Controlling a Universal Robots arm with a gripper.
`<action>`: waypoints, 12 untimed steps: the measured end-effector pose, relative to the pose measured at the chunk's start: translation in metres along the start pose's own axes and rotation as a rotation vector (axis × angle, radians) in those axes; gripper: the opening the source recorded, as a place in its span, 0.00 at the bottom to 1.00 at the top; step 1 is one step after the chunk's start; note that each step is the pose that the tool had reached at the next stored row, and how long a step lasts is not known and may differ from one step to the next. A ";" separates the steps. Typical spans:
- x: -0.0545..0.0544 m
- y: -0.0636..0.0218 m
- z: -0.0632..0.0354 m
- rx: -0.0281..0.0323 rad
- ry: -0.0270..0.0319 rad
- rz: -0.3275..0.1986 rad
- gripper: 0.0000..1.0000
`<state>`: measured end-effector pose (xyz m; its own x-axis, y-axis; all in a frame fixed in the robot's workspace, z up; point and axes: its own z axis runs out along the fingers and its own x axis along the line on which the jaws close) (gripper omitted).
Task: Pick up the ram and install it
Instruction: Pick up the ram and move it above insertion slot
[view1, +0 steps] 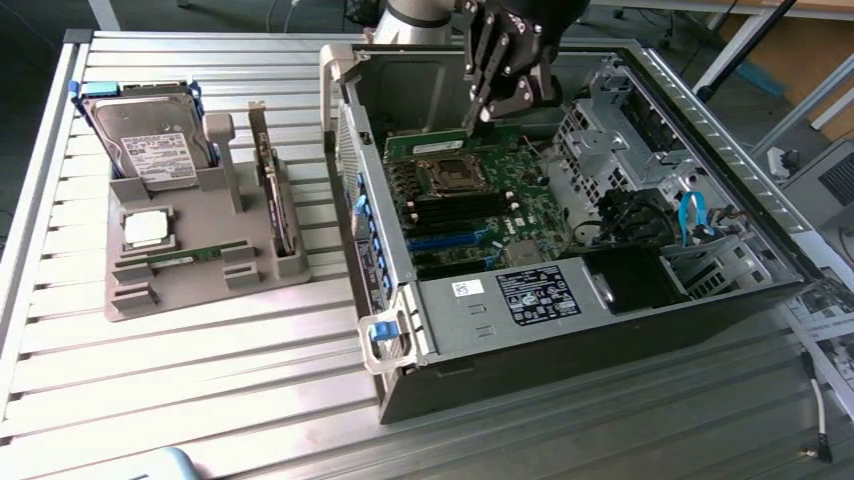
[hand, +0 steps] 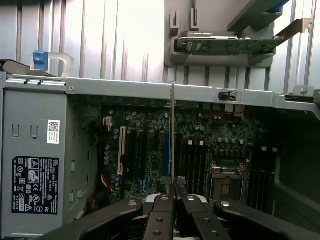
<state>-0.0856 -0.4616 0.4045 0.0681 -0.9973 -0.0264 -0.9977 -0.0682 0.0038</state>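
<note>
My gripper hangs over the open computer case, shut on the ram, a thin green stick held on edge above the motherboard near the CPU socket. In the wrist view the ram runs edge-on as a thin line out from between the fingertips of the gripper, over the motherboard and its dark memory slots. A second, matching ram stick lies in the grey holder outside the case.
On the grey holder stand a hard drive, a square silver processor chip and an upright expansion card. The case walls rise around the motherboard. Drive cages and blue cables fill the case on the exterior view's right.
</note>
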 end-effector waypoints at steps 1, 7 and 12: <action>0.000 -0.0016 0.0000 0.0000 0.0000 0.000 0.12; 0.000 -0.0038 0.0001 0.0001 -0.0011 0.000 0.12; 0.000 -0.0038 0.0016 0.0005 -0.0072 0.001 0.12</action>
<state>-0.0818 -0.4618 0.4029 0.0674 -0.9972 -0.0336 -0.9977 -0.0676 0.0033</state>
